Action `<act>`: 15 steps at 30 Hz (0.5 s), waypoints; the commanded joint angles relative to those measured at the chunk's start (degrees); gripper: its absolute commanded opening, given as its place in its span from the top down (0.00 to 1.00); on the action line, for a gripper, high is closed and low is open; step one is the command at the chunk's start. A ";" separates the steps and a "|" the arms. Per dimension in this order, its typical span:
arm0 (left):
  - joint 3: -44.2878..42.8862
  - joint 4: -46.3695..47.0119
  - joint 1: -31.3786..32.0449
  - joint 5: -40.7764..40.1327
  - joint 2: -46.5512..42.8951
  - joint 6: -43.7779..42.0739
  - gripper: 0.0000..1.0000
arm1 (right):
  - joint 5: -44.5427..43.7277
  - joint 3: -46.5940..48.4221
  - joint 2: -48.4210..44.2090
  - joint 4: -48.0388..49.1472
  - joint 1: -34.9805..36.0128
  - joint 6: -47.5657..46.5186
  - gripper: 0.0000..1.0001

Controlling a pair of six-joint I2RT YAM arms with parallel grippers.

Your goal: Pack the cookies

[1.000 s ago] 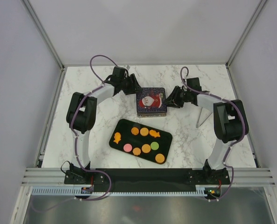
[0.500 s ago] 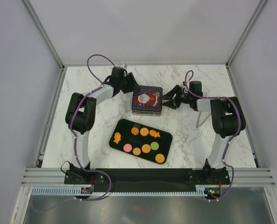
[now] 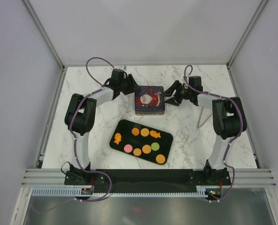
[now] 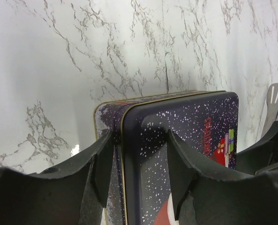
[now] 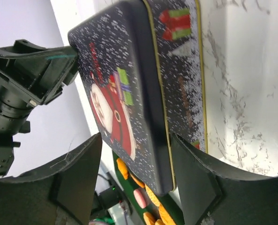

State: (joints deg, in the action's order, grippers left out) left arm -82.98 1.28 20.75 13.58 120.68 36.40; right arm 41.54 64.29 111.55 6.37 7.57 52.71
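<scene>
1. Cookies (image 3: 145,132): orange, pink and green pieces lie on the black tray (image 3: 128,127), toward the near edge of the marble tabletop (image 3: 190,140), well apart from both sets of fingers.
2. Santa tin (image 3: 149,100), lid on, stands just beyond the tray, mid-tabletop.
3. Left gripper (image 4: 139,138): fingers spread astride the tin's left edge, one beside the side wall, the other over the lid.
4. Right gripper (image 5: 136,138): fingers spread wide about the tin's right edge, pinching nothing.

The dark rectangular metal tin (image 3: 149,100) sits on the marble tabletop (image 3: 188,140) between my left tool (image 3: 129,89) and right tool (image 3: 169,97); nearer me than the tin, a black tray (image 3: 126,126) carries the flat cookies (image 3: 146,149).
</scene>
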 commanded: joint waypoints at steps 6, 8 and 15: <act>6.16 -12.53 3.15 0.74 2.98 0.16 0.55 | 6.69 1.46 -3.01 18.81 0.69 9.84 0.28; 6.43 -12.27 3.24 0.74 2.89 0.16 0.56 | 8.55 1.19 -2.04 25.85 0.86 14.86 0.28; 8.53 -10.43 3.50 1.18 2.10 2.62 0.61 | -1.00 9.00 -4.23 0.24 1.74 -4.08 0.27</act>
State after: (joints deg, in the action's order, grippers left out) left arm -79.68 3.97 22.57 14.72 119.37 39.07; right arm 44.51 69.45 109.56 14.72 8.84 56.62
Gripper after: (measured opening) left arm 0.508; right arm 0.727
